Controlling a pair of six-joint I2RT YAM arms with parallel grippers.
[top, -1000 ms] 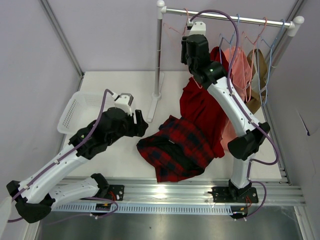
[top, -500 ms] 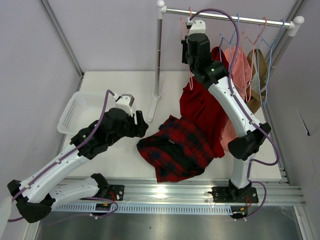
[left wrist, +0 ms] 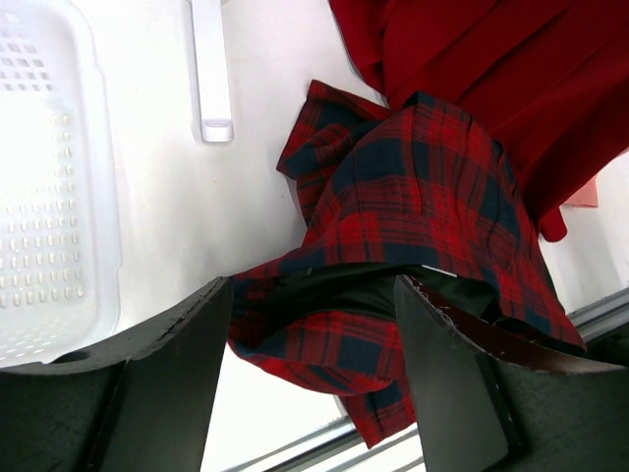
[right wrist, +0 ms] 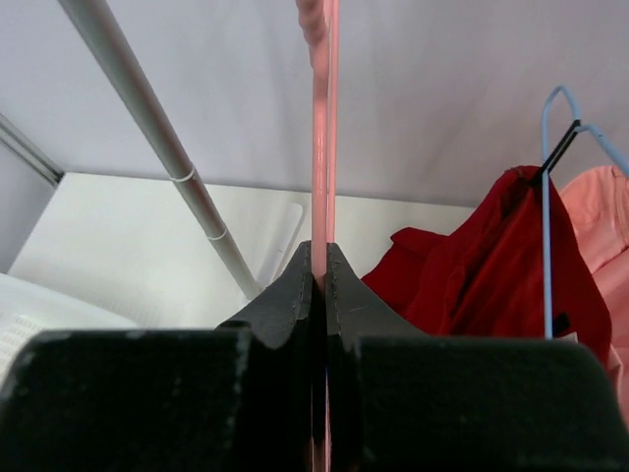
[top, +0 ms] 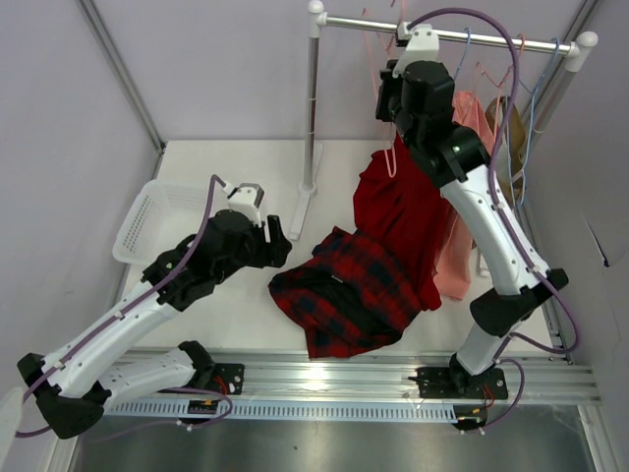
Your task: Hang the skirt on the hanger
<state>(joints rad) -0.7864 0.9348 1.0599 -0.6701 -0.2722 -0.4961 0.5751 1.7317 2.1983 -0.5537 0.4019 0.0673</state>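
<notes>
R gripper (right wrist: pixel 319 258) is pinched fully shut on the wire of the pink hanger (right wrist: pixel 320 108), up by the rail (top: pixel 344 21) at the far side. L gripper (left wrist: pixel 313 285) is held wide open, empty, just over the skirt (top: pixel 344 290), heaped on the table (top: pixel 226 167) near centre. Hook should be lifted clear of rail before hanger is drawn down. Thin wire may pivot, so grip is best kept tight.

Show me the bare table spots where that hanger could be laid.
Free: far corner between basket and rack foot; near strip left of the skirt. Crowded: right half, under skirt, red garment, pink garment.
</notes>
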